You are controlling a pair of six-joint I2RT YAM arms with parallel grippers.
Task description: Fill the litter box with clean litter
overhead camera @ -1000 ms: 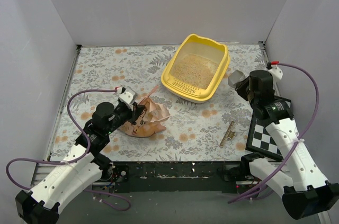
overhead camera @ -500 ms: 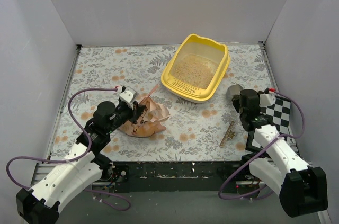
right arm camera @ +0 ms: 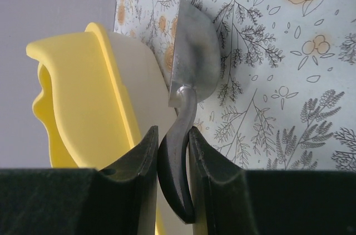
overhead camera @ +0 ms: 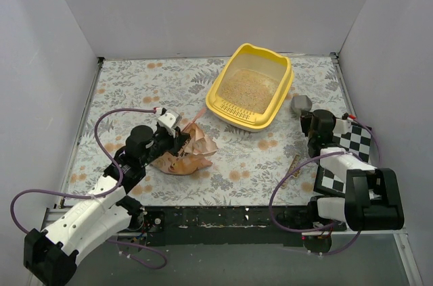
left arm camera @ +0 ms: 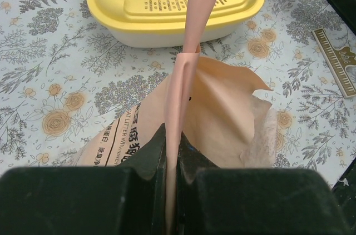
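Litter box (overhead camera: 243, 111), a yellow tub, sits on the floral bench (overhead camera: 135, 90) toward the far right corner, its slotted lip facing the near edge and its peaked rim facing the far edge. Inside the litter box, clean litter (overhead camera: 248, 90) covers the floor as a pale beige grainy layer.

A peach-pink bag (overhead camera: 193, 156) with black print lies crumpled left of the bench's middle, closer to the near edge and close to the tub. The left tool (left arm camera: 171, 151) is clamped on it: both fingers press together on a narrow pink strip of the bag's edge, which in the left wrist view rises from the fingers up across the tub's front lip.

A black-and-white checkerboard (overhead camera: 353, 144) lies at the right edge, partly under the folded right arm.

A grey metal scoop (right arm camera: 192, 57) is just beside the tub's right wall, bowl toward the far edge; whether it touches the wall cannot be told. The right tool (right arm camera: 174, 151) has its fingers around the scoop's dark curved handle.

A thin brown ruled strip (overhead camera: 291, 170) lies near the near right corner, between the checkerboard and the bag.
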